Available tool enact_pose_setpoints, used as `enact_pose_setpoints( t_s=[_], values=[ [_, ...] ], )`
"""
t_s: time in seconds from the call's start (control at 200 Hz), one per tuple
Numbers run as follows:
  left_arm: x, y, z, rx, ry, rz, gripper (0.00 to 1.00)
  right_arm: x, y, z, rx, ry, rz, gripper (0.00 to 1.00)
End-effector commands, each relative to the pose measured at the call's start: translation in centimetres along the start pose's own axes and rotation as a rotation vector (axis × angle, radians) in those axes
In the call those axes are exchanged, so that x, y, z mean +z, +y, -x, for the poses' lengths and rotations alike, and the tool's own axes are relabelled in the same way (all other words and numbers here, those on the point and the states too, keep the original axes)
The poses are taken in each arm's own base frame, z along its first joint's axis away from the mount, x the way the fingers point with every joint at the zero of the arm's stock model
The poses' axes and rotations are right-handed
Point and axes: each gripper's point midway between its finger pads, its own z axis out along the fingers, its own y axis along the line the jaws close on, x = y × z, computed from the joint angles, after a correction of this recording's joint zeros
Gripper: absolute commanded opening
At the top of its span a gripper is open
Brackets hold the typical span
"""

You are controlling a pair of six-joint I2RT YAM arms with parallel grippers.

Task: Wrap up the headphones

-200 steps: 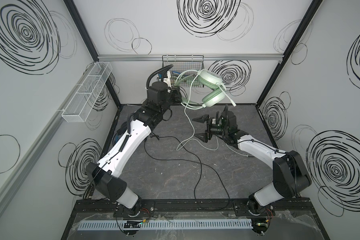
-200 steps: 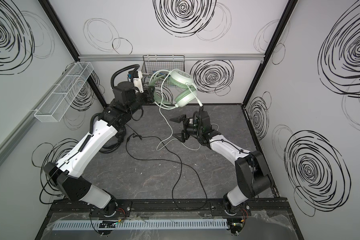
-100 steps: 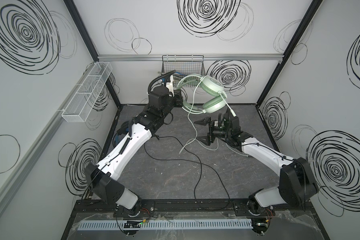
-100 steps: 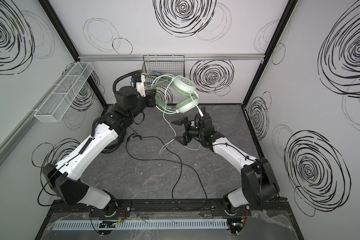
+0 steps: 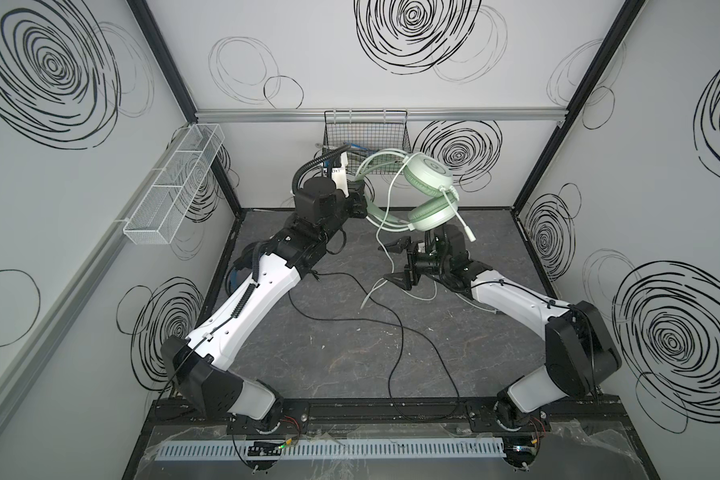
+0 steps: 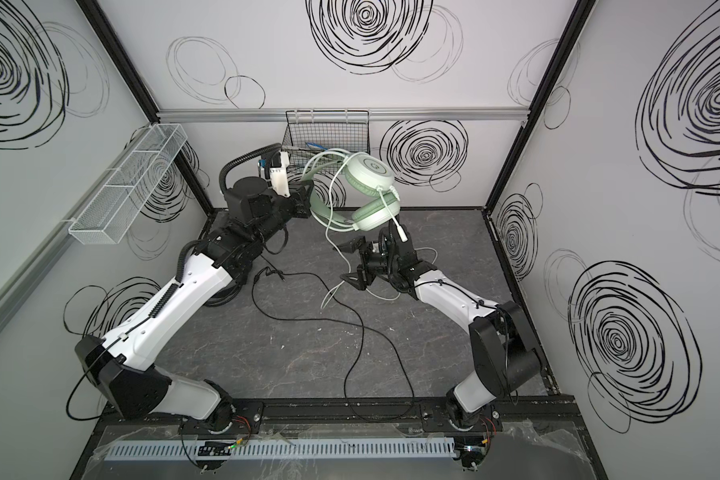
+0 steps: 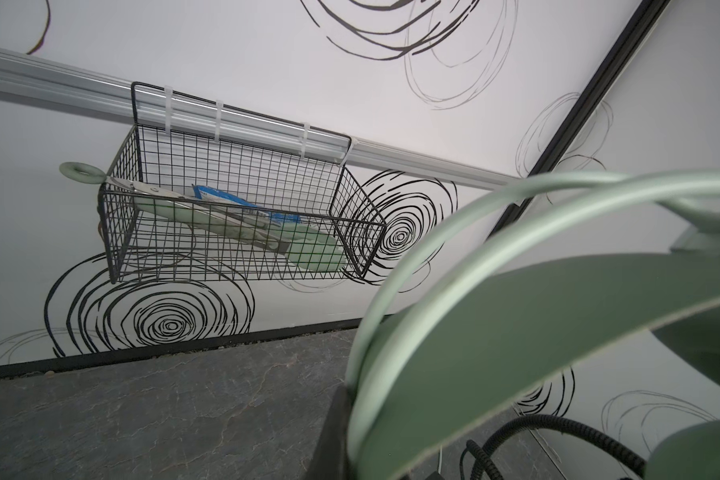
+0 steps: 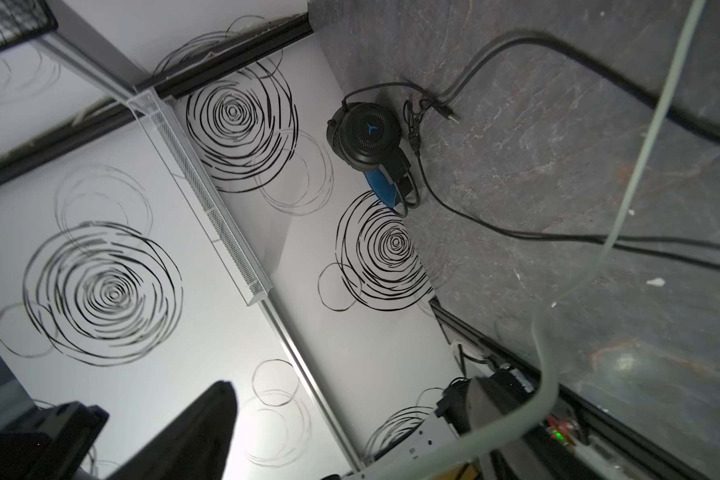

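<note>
The mint-green headphones (image 5: 429,174) (image 6: 368,172) hang in the air near the back wall. My left gripper (image 5: 360,203) (image 6: 304,199) is shut on their headband (image 7: 516,332); one dark finger (image 7: 336,436) shows beside the band. Their white cord (image 5: 385,208) (image 8: 549,332) drops to the floor between the fingers of my right gripper (image 5: 395,262) (image 6: 350,264). That gripper stands open below the ear cups, and the cord lies across one finger (image 8: 481,399). The black headphones (image 8: 364,133) with blue padding lie at the left wall, mostly hidden under my left arm in both top views.
A black wire basket (image 5: 364,133) (image 7: 233,232) on the back rail holds scissors and a blue packet. A white mesh tray (image 5: 171,195) hangs on the left wall. A black cord (image 5: 391,332) snakes over the grey floor toward the front.
My left gripper has carried the mint headphones slightly forward and to the right. My right gripper has shifted a little left around the hanging white cord, and its jaws have narrowed somewhat.
</note>
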Motion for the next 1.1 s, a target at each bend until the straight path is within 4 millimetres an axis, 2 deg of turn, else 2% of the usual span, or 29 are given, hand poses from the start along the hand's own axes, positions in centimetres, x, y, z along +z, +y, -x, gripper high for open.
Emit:
enact_pose_setpoints(
  t_s=[0.0,0.075,0.175,0.265,0.38,0.555,0.73,0.886,0.951,0.996,1.031,1.096],
  values=[
    [-2.8,-2.3,5.3,-0.074,-0.171,-0.101,0.0,0.5,0.0,1.2,-0.013,-0.021,0.019,0.74],
    [-3.1,-2.6,5.4,-0.086,-0.171,-0.116,0.0,0.9,-0.4,1.9,-0.01,-0.017,0.038,0.68],
    [-3.1,-2.8,4.6,-0.135,-0.14,-0.13,0.0,1.3,-0.7,2.6,-0.016,-0.025,0.047,0.59],
    [-3.3,-2.7,3.7,-0.157,-0.121,-0.139,0.0,1.2,-1.2,3.2,-0.02,-0.038,0.042,0.5],
    [-3.8,-2.9,3.7,-0.171,-0.109,-0.148,0.0,0.5,-1.7,4.6,-0.03,-0.076,0.041,0.4],
    [-5.1,-3.0,4.6,-0.175,-0.12,-0.153,0.0,-0.5,-1.2,6.6,-0.08,-0.124,0.07,0.27],
    [-6.0,-2.0,5.7,-0.154,-0.139,-0.087,0.0,-1.7,-0.4,6.8,-0.157,-0.161,0.04,0.16],
    [-6.5,-1.0,6.6,-0.144,-0.167,-0.021,0.0,-3.1,-0.6,7.1,-0.192,-0.203,0.004,0.04],
    [-6.4,-0.7,6.6,-0.143,-0.169,-0.011,0.0,-3.4,-0.1,7.0,-0.214,-0.205,0.011,0.05],
    [-6.3,-0.5,6.5,-0.143,-0.169,0.0,0.0,-3.4,0.4,6.8,-0.24,-0.192,0.017,0.1],
    [-6.2,-0.3,6.5,-0.141,-0.167,0.01,0.0,-3.4,0.9,6.5,-0.268,-0.177,0.009,0.2],
    [-6.0,0.1,6.6,-0.139,-0.164,0.024,0.0,-3.6,1.6,5.9,-0.328,-0.161,-0.03,0.49]
  ],
)
